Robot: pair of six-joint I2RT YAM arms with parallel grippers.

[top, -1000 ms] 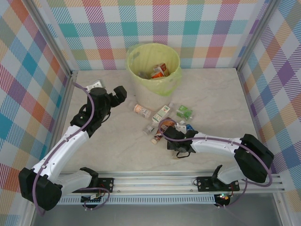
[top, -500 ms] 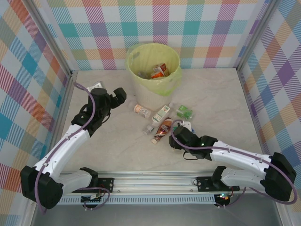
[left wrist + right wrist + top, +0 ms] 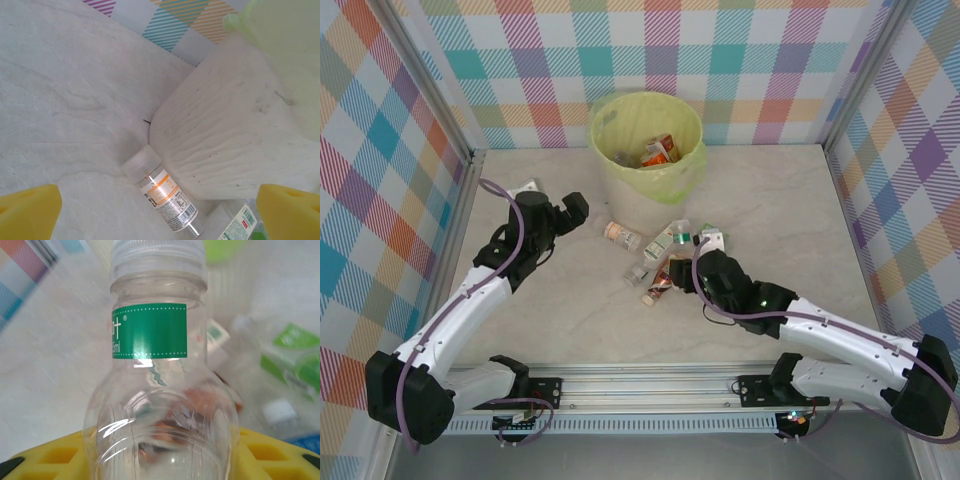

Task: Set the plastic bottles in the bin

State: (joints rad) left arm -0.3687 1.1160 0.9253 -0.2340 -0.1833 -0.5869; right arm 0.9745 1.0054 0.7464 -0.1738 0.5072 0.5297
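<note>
The right hand is closed on a clear bottle. Its yellow pads press the lower body from both sides. The bottle stands with its pale ribbed cap pointing away from the wrist, and a green band label runs round its shoulder. In the top view this hand sits at the near edge of the heap of loose bottles in the middle of the desk. From above the wrist covers the fingers, so the held bottle itself is hard to pick out there. Behind it in the wrist view, blurred, lie green-labelled pieces and one with a white cap.

The left hand is spread wide and has hold of nothing. Its two yellow pads sit at the bottom corners of its own view, well apart. Between and beyond them an orange-labelled bottle lies on its side on the desk, its clear cap just beside the foot of the bin. A green-labelled bottle shows partly at the lower edge beside it.

The bin stands at the far side of the desk, lined with a pale yellow-green bag. It has several red- and orange-labelled bottles inside it. The heap lies near its base, on the side towards the arms.
</note>
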